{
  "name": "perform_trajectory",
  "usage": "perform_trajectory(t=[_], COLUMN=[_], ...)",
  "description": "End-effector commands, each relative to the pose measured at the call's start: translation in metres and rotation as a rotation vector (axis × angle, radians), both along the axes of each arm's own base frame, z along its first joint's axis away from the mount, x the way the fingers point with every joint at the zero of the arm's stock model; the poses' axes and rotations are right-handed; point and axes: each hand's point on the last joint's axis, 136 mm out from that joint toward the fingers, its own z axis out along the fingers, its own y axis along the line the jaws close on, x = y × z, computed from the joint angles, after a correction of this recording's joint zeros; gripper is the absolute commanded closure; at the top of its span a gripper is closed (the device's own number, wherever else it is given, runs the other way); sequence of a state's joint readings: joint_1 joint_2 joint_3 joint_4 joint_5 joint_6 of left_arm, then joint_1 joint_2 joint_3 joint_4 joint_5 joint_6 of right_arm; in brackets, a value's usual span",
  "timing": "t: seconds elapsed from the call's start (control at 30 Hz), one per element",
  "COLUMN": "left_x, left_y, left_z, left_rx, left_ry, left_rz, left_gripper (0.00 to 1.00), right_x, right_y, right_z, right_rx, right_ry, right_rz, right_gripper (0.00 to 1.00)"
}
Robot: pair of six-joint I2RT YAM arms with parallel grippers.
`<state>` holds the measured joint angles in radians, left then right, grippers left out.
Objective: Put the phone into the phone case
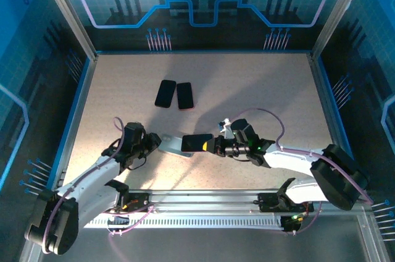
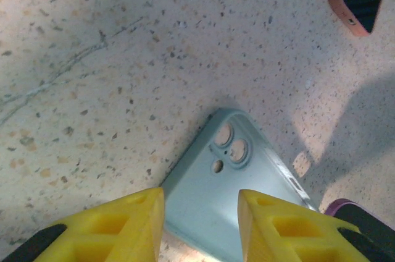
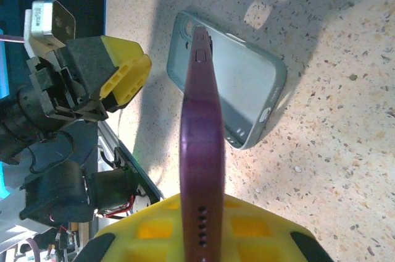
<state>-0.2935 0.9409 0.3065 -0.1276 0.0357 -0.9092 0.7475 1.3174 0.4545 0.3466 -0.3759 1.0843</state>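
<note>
- Speckled pale table (image 1: 265, 89) under blue light, walled by printed panels; everything below is placed from the phone case (image 1: 170, 144), which lies flat with its open side up, in front of the two arm bases.
- Its long axis runs roughly from one arm toward the other, with the camera cut-outs at the end nearer the left arm.
- The left gripper (image 2: 200, 203) sits at that camera end, jaws apart and the case's corner showing in the gap. I cannot tell whether the fingers touch the case.
- The right gripper (image 1: 213, 145) is at the case's opposite end, clamped on the phone (image 3: 200, 151) by its bottom end.
- The phone reaches out over the case, roughly in line with its long axis. It is held roughly flat, screen up, its top end near the cut-outs. Contact with the rim cannot be judged.
- The right arm is the carrier, so the next move likely means lowering the phone in while the left braces the case.
- Well beyond the case, toward the back wall, lie one dark phone (image 1: 165, 93) and a second dark phone (image 1: 184, 95), side by side.
</note>
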Motion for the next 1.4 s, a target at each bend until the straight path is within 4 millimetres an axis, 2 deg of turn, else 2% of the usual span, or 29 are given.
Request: perform_trajectory(t=[0.0, 0.4, 0.57, 0.83, 1.13, 1.37], left_x=[0.014, 0.025, 0.024, 0.007, -0.001, -0.010], left_y=[-0.003, -0.009, -0.012, -0.018, -0.026, -0.033], left_z=[0.011, -0.001, -0.004, -0.018, -0.016, -0.010], left_rx=[-0.011, -0.013, -0.034, -0.060, -0.052, -0.078], left_ry=[-0.063, -0.047, -0.047, -0.011, -0.008, -0.009], left_rz=[-0.016, -0.041, -0.042, -0.044, -0.061, -0.072], left_gripper=[0.64, 0.66, 0.66, 0.68, 0.68, 0.68], right_x=[0.006, 0.003, 0.000, -0.005, -0.009, -0.008], right_y=[0.020, 0.022, 0.021, 0.020, 0.017, -0.003], right_z=[0.030, 0.020, 0.009, -0.007, -0.016, -0.030], right_rx=[0.106, 0.129, 0.113, 0.112, 0.106, 0.073], right_ry=[-0.051, 0.017, 0.051, 0.101, 0.132, 0.180], right_rz=[0.023, 0.007, -0.002, -0.007, -0.004, -0.026], right_gripper=[1.00, 1.00, 1.00, 1.00, 1.00, 1.00])
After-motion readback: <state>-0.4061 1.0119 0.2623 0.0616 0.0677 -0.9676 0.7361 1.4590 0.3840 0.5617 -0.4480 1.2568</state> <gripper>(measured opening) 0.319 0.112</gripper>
